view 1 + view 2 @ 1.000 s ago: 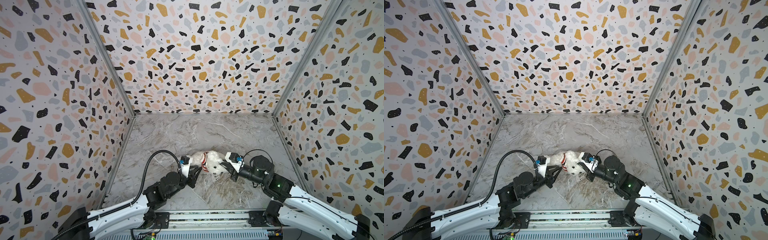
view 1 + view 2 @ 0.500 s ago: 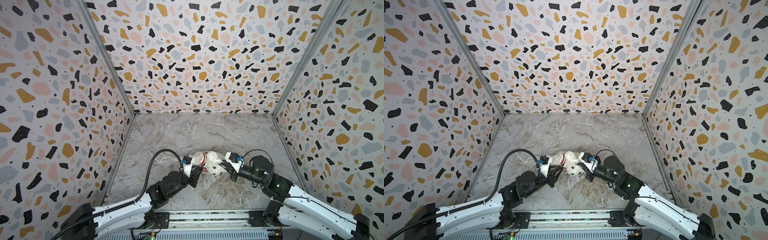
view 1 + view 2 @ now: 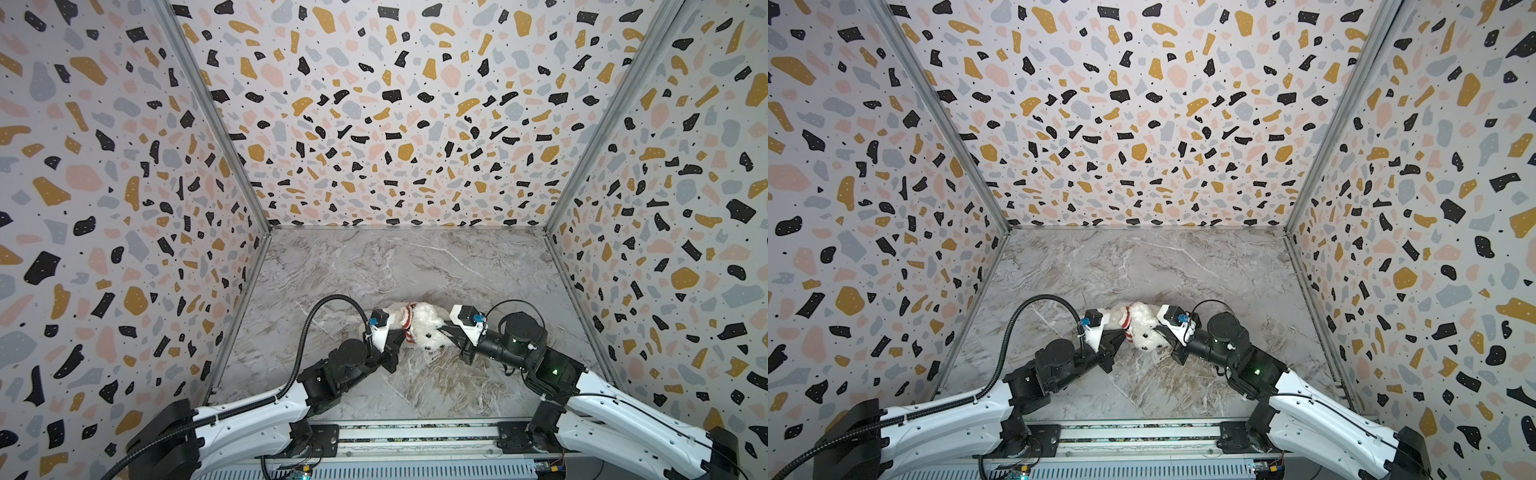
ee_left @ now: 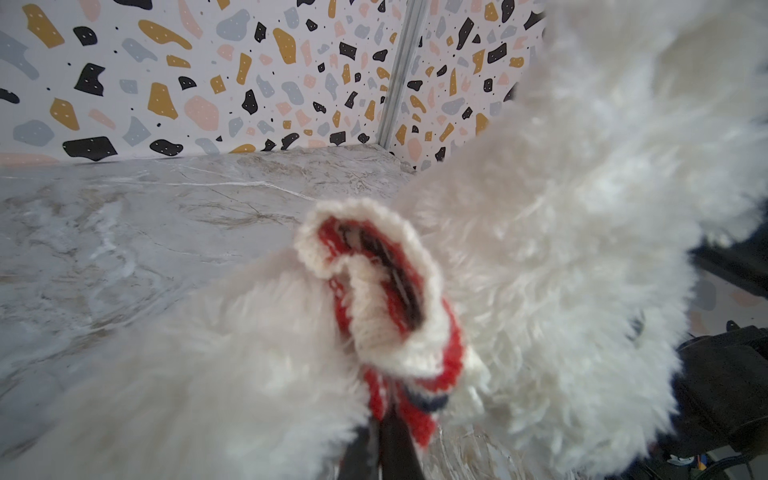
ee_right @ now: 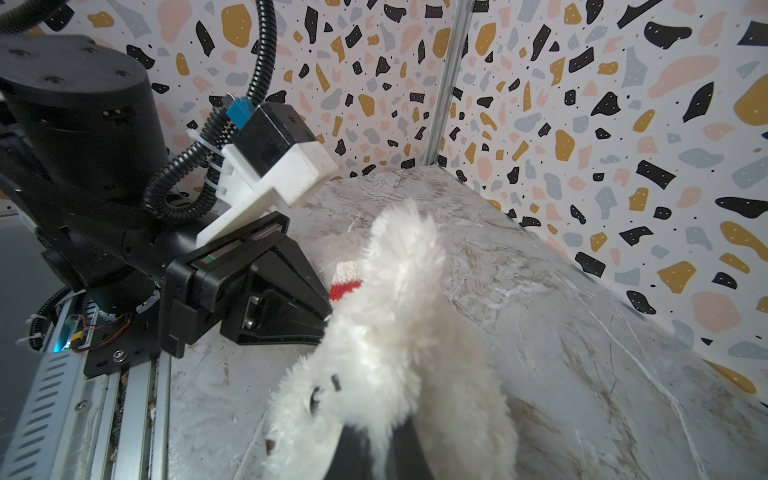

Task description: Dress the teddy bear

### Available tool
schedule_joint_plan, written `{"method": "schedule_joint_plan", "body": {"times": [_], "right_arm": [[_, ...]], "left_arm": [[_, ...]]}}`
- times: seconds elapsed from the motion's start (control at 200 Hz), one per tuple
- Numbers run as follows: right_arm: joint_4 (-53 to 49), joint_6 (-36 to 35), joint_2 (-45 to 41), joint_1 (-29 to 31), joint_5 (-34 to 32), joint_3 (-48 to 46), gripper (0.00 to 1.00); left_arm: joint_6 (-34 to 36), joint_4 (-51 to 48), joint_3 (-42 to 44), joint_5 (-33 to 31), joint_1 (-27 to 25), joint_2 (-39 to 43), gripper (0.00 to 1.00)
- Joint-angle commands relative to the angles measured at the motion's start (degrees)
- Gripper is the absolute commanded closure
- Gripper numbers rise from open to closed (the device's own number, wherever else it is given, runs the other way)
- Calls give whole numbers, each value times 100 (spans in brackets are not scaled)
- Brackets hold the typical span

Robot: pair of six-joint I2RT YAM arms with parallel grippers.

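Jaws on the left gripper are fully closed, tips pinching the red-and-white striped sweater. In the left wrist view the dark fingers meet with red knit caught at their ends. Jaws on the right gripper are also clamped nearly together. In the right wrist view white fur is squeezed between the two black fingers, so the grip is on the head end of the teddy bear.

In both top views the bear is held on its side above the marble table, toward 6 o'clock from the table's centre and well short of the back wall at 12. The left gripper is at the bear's 9 o'clock and the right gripper at its 3 o'clock, with the bear stretched between them. Its head points to 3 o'clock, and the dark eyes and nose face roughly 6 o'clock.

The sweater is bunched into a narrow band across the bear at the 9 o'clock side of the head, with white fur showing on both sides of it. A rolled knit opening faces the left wrist camera.

Terrazzo-pattern walls enclose the table at 9, 12 and 3 o'clock.
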State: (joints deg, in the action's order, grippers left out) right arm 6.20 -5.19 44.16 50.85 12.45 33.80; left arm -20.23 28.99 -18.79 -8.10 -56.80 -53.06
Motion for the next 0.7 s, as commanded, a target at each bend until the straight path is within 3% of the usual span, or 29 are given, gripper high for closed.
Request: {"method": "schedule_joint_plan", "body": {"times": [0.0,0.451,0.696], "right_arm": [[71,-11,-130,-5,-43,21,100],[-470,-520,-18,311,-299,293,100],[-222,-797,-293,701,-433,177,100]], "left_arm": [[-44,159,-109,-237,32,271,100],[-1247,-271,10,-1044,833,1270,100],[-1642,-707,-56,-1422,1020,1151,100]]}}
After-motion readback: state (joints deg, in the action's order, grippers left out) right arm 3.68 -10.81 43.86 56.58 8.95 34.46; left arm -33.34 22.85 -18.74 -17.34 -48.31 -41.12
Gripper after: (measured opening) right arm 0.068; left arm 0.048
